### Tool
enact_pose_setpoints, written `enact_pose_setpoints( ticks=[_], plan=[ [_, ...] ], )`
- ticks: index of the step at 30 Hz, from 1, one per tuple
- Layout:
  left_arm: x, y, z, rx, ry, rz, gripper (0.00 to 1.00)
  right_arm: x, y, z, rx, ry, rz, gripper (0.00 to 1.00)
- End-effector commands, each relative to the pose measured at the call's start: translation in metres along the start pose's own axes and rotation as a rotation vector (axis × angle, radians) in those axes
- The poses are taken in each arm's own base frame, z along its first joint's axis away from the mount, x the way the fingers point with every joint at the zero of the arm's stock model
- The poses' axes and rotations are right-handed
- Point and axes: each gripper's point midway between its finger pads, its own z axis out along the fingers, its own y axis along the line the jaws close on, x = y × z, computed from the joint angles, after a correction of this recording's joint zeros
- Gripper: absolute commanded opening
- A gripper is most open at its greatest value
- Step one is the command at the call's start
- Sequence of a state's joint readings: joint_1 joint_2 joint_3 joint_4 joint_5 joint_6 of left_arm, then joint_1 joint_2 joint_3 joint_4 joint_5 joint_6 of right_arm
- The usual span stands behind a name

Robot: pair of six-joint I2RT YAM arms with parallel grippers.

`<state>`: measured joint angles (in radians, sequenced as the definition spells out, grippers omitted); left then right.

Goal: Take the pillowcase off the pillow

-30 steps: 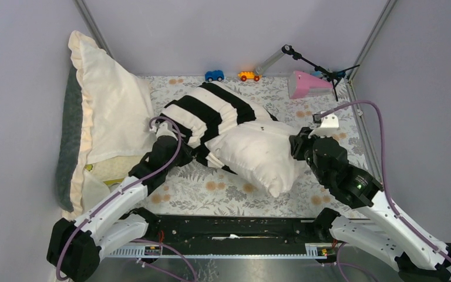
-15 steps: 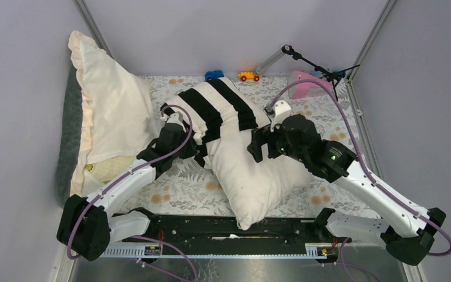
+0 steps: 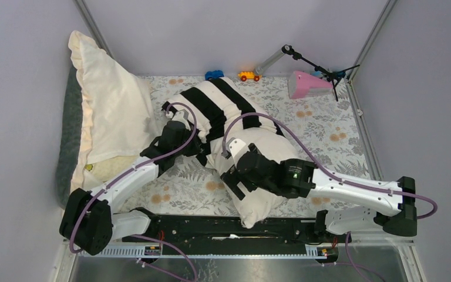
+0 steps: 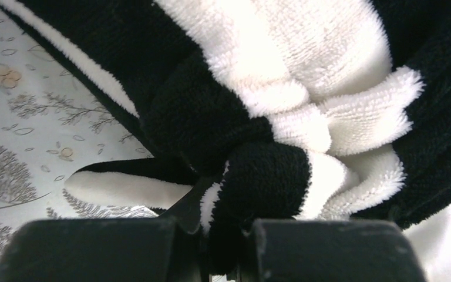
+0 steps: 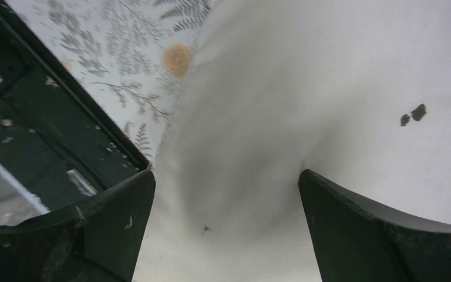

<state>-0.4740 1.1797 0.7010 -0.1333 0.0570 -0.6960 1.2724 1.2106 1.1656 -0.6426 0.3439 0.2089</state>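
Note:
The black-and-white striped pillowcase (image 3: 214, 106) covers the far end of the off-white pillow (image 3: 264, 202), which lies slantwise with its bare near end at the table's front edge. My left gripper (image 3: 198, 151) is at the case's bunched open edge. In the left wrist view the left gripper (image 4: 229, 226) is shut on a fold of the pillowcase (image 4: 305, 70). My right gripper (image 3: 233, 181) hovers over the pillow's bare left side. In the right wrist view the right gripper (image 5: 226, 194) is open, its fingers straddling the pillow (image 5: 305, 88), close above it and gripping nothing.
A cream ruffled-edge pillow (image 3: 111, 100) leans against the left wall. A blue toy car (image 3: 214, 74), an orange toy car (image 3: 248, 76), a pink object (image 3: 308, 84) and a black stand (image 3: 314, 66) line the back. The black rail (image 3: 211, 226) runs along the near edge.
My right gripper opened, letting go of the pillow, and swung from its right side across to its near left. The pillow's bare end slid toward the front edge. The left gripper drew the pillowcase slightly back.

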Motion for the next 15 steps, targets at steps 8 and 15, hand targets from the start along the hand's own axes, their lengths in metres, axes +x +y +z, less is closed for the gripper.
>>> enact_pose_setpoints(
  ticks=[8, 15],
  plan=[
    [-0.035, -0.069, 0.004, 0.207, -0.073, 0.085, 0.00, 0.060, -0.035, 0.021, 0.198, 0.171, -0.142, 1.00],
    [-0.054, -0.050, -0.007, 0.052, -0.126, 0.103, 0.00, 0.036, -0.056, 0.019, 0.300, 0.050, -0.019, 0.14]
  ],
)
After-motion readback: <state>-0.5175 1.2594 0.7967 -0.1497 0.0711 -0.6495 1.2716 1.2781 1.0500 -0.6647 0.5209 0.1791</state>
